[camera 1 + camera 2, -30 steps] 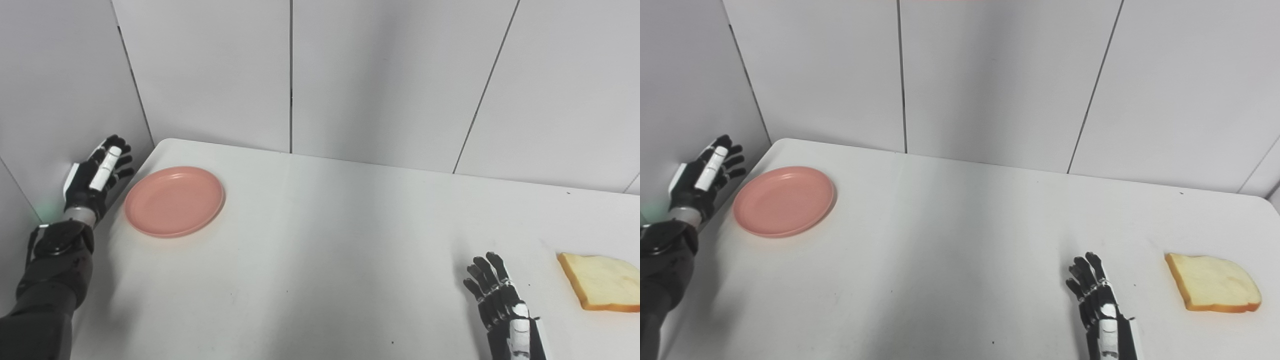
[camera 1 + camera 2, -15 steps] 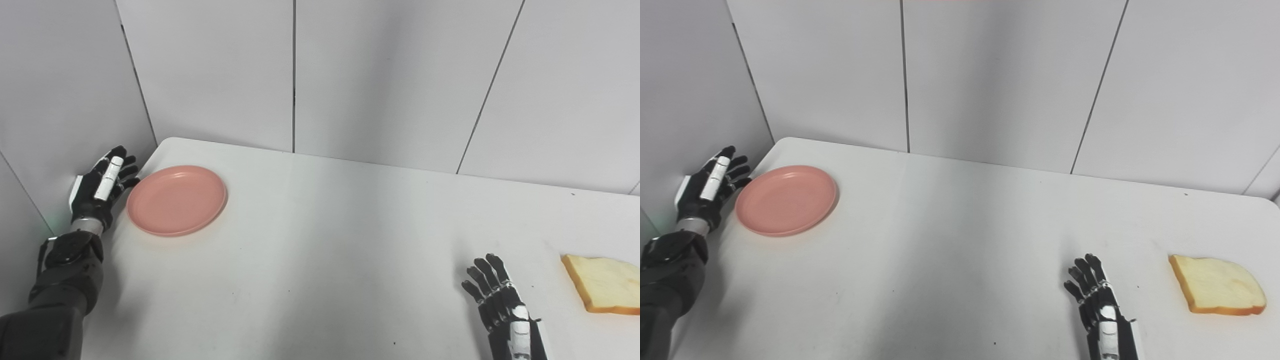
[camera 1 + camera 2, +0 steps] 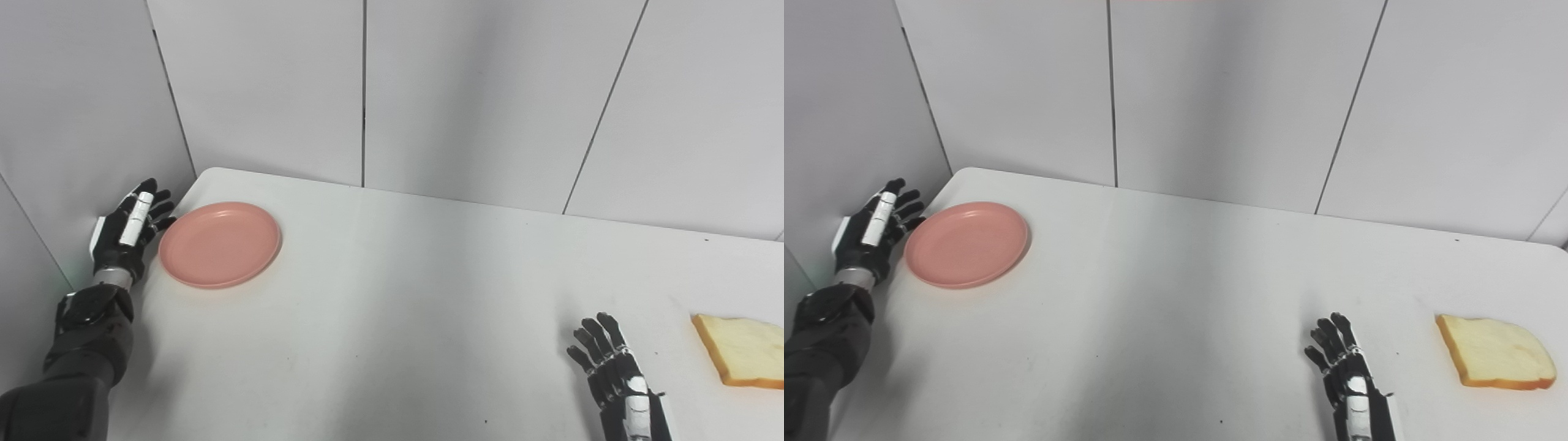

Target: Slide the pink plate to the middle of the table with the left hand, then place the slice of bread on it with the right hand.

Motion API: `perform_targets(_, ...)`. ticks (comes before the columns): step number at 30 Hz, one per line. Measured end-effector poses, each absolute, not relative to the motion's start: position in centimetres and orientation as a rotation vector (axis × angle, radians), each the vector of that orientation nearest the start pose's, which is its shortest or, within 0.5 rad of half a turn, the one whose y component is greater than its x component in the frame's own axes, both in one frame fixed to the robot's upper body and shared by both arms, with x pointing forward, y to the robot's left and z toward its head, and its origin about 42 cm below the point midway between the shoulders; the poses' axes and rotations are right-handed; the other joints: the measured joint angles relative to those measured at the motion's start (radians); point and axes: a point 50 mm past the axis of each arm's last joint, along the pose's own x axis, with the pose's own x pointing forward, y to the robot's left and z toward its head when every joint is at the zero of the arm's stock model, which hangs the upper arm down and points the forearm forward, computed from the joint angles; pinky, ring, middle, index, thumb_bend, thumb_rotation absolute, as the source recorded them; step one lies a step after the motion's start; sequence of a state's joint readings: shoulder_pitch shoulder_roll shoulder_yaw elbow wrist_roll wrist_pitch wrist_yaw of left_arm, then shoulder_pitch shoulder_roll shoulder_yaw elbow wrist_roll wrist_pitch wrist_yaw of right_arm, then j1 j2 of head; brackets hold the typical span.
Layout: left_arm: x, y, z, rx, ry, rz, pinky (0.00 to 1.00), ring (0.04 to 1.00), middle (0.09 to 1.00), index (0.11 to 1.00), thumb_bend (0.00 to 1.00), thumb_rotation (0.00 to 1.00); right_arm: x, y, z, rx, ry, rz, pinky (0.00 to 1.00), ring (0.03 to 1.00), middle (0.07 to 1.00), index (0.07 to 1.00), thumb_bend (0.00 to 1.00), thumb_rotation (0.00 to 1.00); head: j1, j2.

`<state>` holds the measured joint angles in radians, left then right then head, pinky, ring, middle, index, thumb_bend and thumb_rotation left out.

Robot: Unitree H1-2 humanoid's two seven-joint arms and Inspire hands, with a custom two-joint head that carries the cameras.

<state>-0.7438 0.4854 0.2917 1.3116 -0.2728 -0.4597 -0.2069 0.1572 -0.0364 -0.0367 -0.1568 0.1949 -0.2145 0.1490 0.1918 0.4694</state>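
The pink plate [image 3: 220, 244] lies flat at the far left of the white table [image 3: 398, 294], empty. My left hand [image 3: 130, 226] is open just left of the plate at the table's left edge, its fingertips almost at the plate's rim; I cannot tell if they touch. The slice of bread [image 3: 1494, 359] lies flat near the right edge; in the left eye view [image 3: 744, 359] the picture's edge cuts it off. My right hand [image 3: 1342, 372] is open, fingers spread, near the front edge, well left of the bread and holding nothing.
Grey wall panels [image 3: 361, 92] stand along the back of the table and close beside its left edge, right behind my left hand. The wide stretch of table between plate and bread holds nothing.
My left hand has moved closer to the plate's left rim. The camera has shifted slightly, so the scene sits a little further right. Plate, bread and right hand have not moved.
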Motion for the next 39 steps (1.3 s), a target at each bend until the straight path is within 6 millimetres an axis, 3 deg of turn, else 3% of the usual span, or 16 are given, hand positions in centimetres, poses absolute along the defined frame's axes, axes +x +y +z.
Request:
perform_targets(7, 46.3, 42.0, 13.5, -0.053, -0.059, 0.196, 0.75, 0.825, 0.815, 0.871, 0.85, 0.68, 23.1, -23.4, 11.6, 0.124, -0.237, 0.068, 0.86, 0.893, 0.896, 0.912, 0.81, 0.96, -0.005, -0.003)
perform_targets(13, 46.7, 41.4, 13.6, -0.071, -0.053, 0.175, 0.79, 0.83, 0.827, 0.872, 0.82, 0.68, 23.1, -23.3, 11.7, 0.121, -0.238, 0.071, 0.86, 0.892, 0.899, 0.915, 0.81, 0.97, -0.011, -0.002)
perform_targets(22, 47.0, 40.3, 13.6, -0.061, -0.048, 0.142, 0.77, 0.843, 0.825, 0.869, 0.89, 0.71, 23.1, -23.2, 11.6, 0.115, -0.237, 0.073, 0.84, 0.879, 0.887, 0.904, 0.83, 0.96, -0.012, -0.002)
perform_targets(31, 47.2, 39.6, 13.5, -0.052, -0.05, 0.088, 0.76, 0.84, 0.818, 0.892, 0.82, 0.69, 23.1, -23.2, 11.6, 0.108, -0.236, 0.074, 0.84, 0.878, 0.886, 0.905, 0.81, 0.96, -0.021, -0.005)
perform_targets(39, 47.5, 38.2, 13.2, -0.056, -0.058, 0.037, 0.75, 0.828, 0.816, 0.878, 0.89, 0.69, 23.1, -23.0, 11.6, 0.105, -0.235, 0.08, 0.83, 0.871, 0.88, 0.9, 0.81, 0.96, -0.032, -0.005)
